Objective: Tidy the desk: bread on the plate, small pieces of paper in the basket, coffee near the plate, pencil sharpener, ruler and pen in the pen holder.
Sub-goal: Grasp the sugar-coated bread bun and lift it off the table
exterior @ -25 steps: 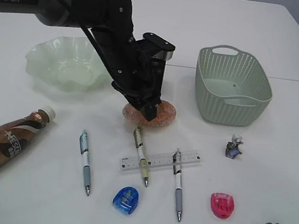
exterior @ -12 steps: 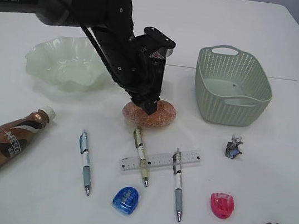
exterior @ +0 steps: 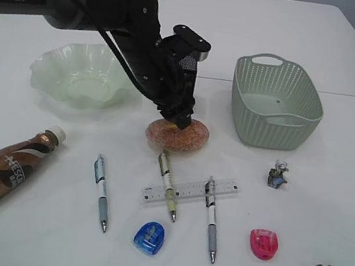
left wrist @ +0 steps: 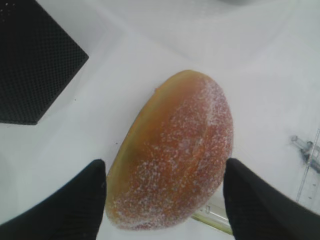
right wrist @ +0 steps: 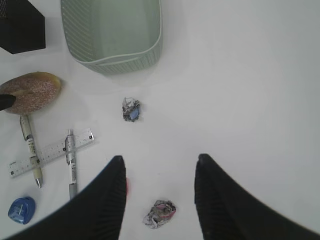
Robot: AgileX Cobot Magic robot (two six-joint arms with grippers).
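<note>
The sugared bread (exterior: 177,135) lies on the table in front of the green glass plate (exterior: 79,78). My left gripper (exterior: 181,117) is down over it. In the left wrist view the bread (left wrist: 175,155) sits between the two black fingertips (left wrist: 65,205), jaws open at either side of it. My right gripper (right wrist: 160,200) is open and empty, high above a crumpled paper ball (right wrist: 160,214). It is out of the exterior view. A second paper ball (exterior: 278,175) lies near the basket (exterior: 275,104). The coffee bottle (exterior: 9,165) lies on its side at the left.
Three pens (exterior: 101,192), (exterior: 167,184), (exterior: 211,218) and a clear ruler (exterior: 189,189) lie in front of the bread. A blue sharpener (exterior: 149,236) and a pink one (exterior: 263,243) are nearer the front. A black mesh box (left wrist: 30,60) stands behind the bread.
My left gripper has turned and shifted slightly back and up over the bread. The bread and everything else on the table have stayed in place.
</note>
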